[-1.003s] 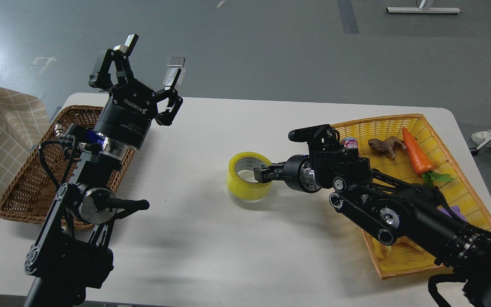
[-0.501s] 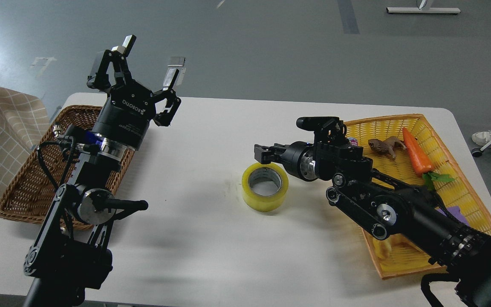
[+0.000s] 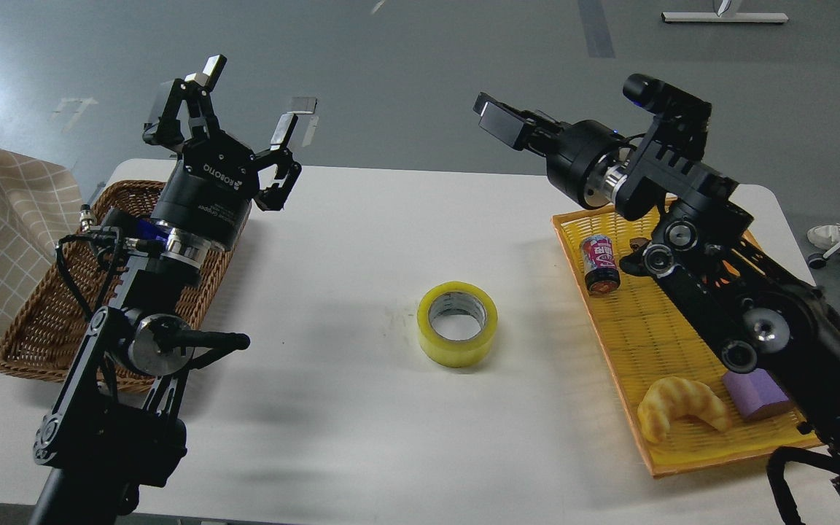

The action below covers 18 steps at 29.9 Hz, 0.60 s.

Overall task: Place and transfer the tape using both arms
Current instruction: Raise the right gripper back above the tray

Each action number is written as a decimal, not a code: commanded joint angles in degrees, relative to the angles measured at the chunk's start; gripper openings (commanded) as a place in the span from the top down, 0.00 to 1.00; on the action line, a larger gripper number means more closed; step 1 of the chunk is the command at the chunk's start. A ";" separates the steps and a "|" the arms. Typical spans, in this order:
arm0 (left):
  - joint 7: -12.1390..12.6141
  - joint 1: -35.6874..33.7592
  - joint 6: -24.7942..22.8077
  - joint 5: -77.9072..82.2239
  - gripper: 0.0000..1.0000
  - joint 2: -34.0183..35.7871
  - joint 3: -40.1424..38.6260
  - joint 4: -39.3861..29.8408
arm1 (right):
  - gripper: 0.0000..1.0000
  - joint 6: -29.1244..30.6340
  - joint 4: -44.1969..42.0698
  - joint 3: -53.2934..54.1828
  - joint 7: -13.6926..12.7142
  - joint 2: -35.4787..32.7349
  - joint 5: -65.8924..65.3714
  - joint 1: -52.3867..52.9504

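right gripper (image 3: 500, 120) let go of the tape (image 3: 458, 323) and pulled up to 1 o'clock; can't tell its finger gap end-on. tape now sits flat at table (image 3: 362, 240) centre, untouched. left gripper (image 3: 249, 95) spread wide, empty, 10 o'clock. placement looks done; left pickup next.

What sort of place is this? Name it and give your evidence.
Probably a robotics lab or test hall: a white table on bare grey floor, toy props like a croissant in a yellow tray, and a seated person's shoe.
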 commanded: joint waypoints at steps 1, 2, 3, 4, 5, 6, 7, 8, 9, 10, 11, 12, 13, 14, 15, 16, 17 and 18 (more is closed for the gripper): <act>-0.08 -0.87 0.38 -0.16 0.02 0.92 -0.05 0.02 | 0.00 -0.23 6.14 7.34 0.08 -2.10 3.62 -5.95; -0.16 -1.40 0.12 -0.16 0.02 0.93 -0.05 0.02 | 0.00 0.29 7.38 10.86 0.08 -2.19 7.47 -8.06; -0.25 -1.49 -0.06 -0.07 0.02 0.93 -0.05 -0.07 | 0.00 0.47 7.91 12.46 0.08 -2.27 9.77 -8.86; -0.43 -1.66 -0.24 -0.07 0.02 0.93 0.13 -0.33 | 0.00 0.56 8.87 14.91 0.16 -2.45 14.75 -10.09; -0.43 -2.01 -0.33 0.02 0.02 0.93 0.13 -0.42 | 0.00 0.56 9.49 15.90 0.16 -2.54 17.32 -10.54; -0.43 -2.28 -0.33 0.02 0.02 0.93 0.22 -0.42 | 0.00 0.56 10.02 16.86 0.25 -2.62 20.05 -10.89; -0.52 -2.98 -0.50 0.02 0.02 1.01 0.22 -0.51 | 0.00 0.56 10.81 18.70 0.51 -3.67 25.12 -11.50; -0.60 -3.25 -0.59 0.02 0.02 1.10 0.22 -0.68 | 0.00 0.56 11.16 19.76 0.60 -4.29 27.52 -11.68; -0.87 -3.25 -0.76 0.11 0.02 1.36 0.13 -1.21 | 0.00 0.56 11.69 21.60 0.69 -4.82 32.42 -12.12; -0.87 -3.25 -0.77 0.02 0.02 1.89 0.13 -1.99 | 0.00 0.56 12.13 23.45 0.69 -4.91 37.16 -12.30; -0.87 -3.25 -0.77 0.02 0.02 1.98 0.13 -2.26 | 0.00 0.65 12.40 24.33 0.69 -4.91 39.82 -12.39; -0.87 -3.25 -0.77 0.02 0.02 1.98 0.13 -2.44 | 0.00 0.73 12.66 25.30 0.69 -4.91 42.81 -12.48; -0.78 -3.25 -0.77 0.02 0.02 2.07 0.22 -2.96 | 0.00 1.60 13.53 26.79 0.69 -4.82 48.23 -13.00; -0.69 -3.25 -0.77 0.02 0.02 2.15 0.22 -3.14 | 0.00 2.40 13.89 27.50 0.69 -4.91 51.33 -13.35; -0.52 -3.25 -0.68 0.02 0.02 2.16 0.30 -3.32 | 0.00 4.32 14.50 28.38 0.69 -4.82 56.67 -13.96; -0.43 -3.25 -0.42 0.02 0.02 2.16 0.31 -3.32 | 0.00 5.64 14.86 28.91 0.69 -4.74 60.38 -14.49; -0.43 -3.25 -0.33 0.02 0.02 2.16 0.31 -3.32 | 0.00 5.83 14.95 28.91 0.69 -4.65 61.55 -14.67; -0.43 -3.25 -0.33 0.02 0.02 2.24 0.22 -3.41 | 0.00 5.83 15.12 28.91 0.69 -4.47 61.99 -14.76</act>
